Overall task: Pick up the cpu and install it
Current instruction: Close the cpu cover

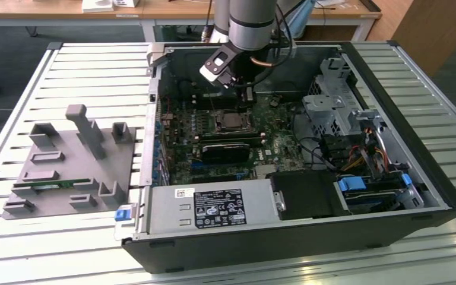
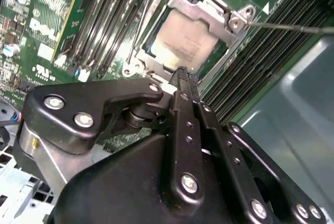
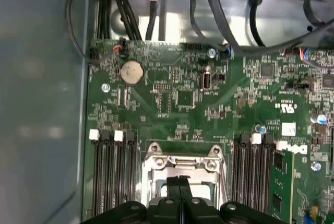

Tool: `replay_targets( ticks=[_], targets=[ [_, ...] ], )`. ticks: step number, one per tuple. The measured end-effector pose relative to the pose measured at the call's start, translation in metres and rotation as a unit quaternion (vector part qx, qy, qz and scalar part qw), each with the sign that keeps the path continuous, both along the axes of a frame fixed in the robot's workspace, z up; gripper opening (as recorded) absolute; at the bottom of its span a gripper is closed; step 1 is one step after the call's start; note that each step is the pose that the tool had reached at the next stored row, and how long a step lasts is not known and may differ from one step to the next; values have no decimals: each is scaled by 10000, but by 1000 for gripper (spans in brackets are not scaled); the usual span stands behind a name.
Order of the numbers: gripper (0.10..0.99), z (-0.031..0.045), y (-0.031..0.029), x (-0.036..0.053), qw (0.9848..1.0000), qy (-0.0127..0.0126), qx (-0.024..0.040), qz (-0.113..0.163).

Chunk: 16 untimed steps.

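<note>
The cpu (image 1: pixel 230 123), a small square chip with a silver-grey top, lies in its socket on the green motherboard (image 1: pixel 180 148) inside the open computer case (image 1: pixel 418 148). In the second wrist view the cpu (image 2: pixel 182 38) sits inside the metal socket frame (image 2: pixel 237 20), just beyond my fingertips. My gripper (image 1: pixel 244 98) hangs a little above the socket with its black fingers (image 2: pixel 183 85) pressed together and nothing between them. In the first wrist view my gripper (image 3: pixel 180 180) covers the middle of the cpu (image 3: pixel 205 192).
A grey plastic tray (image 1: pixel 69 160) with upright posts stands outside the case at the exterior view's left, with a green memory stick (image 1: pixel 50 185) lying on it. Memory slots (image 3: pixel 112 177) flank the socket. A thin metal lever (image 2: pixel 292 27) juts out beside it. Cables and a drive cage (image 1: pixel 335 107) fill the case's right side.
</note>
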<state>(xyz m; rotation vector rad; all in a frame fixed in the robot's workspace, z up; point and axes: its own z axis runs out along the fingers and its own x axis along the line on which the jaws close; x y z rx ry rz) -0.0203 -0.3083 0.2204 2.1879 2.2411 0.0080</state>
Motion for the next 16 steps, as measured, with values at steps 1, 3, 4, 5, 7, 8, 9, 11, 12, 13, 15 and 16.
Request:
replay_targets(
  ticks=[1,3,4,5,7,8,9,11,12,13,15,16],
  targets=[
    [106,-6,-6,-15,10000,0,0,0],
    [106,-17,-13,-62,10000,-1,2,0],
    [106,-23,-14,-94,10000,-1,2,1],
    [106,-27,-14,-125,10000,0,1,0],
    [106,-36,-14,-186,10000,-1,1,0],
    [106,-40,-14,-209,10000,0,1,0],
    [106,-43,-14,-231,10000,0,1,0],
    [106,-50,-14,-267,10000,0,1,0],
    [106,-54,-14,-286,10000,0,1,0],
    [106,-58,-14,-305,10000,0,1,0],
    [106,-68,-14,-344,10000,0,1,0],
    [106,-74,-14,-359,10000,0,1,0]
  ],
)
